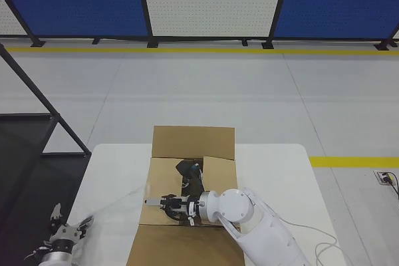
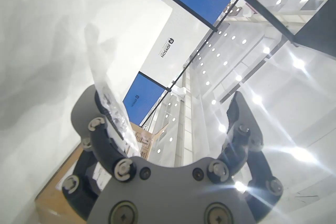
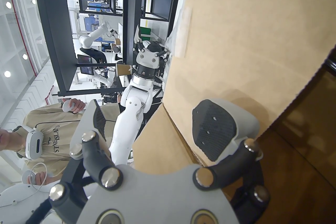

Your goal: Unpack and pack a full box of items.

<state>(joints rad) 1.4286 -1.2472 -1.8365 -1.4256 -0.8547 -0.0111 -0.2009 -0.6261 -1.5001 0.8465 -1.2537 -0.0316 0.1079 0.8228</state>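
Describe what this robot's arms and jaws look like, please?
The glossy white, rounded right arm and the matching left arm are tube-shaped. Each ends in a grey plate with silver screws, black linkages and grey jaws faced with black textured pads.

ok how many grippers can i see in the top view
2. The right gripper is open at the left flap of the cardboard box. The left gripper is open by the near left edge of the table.
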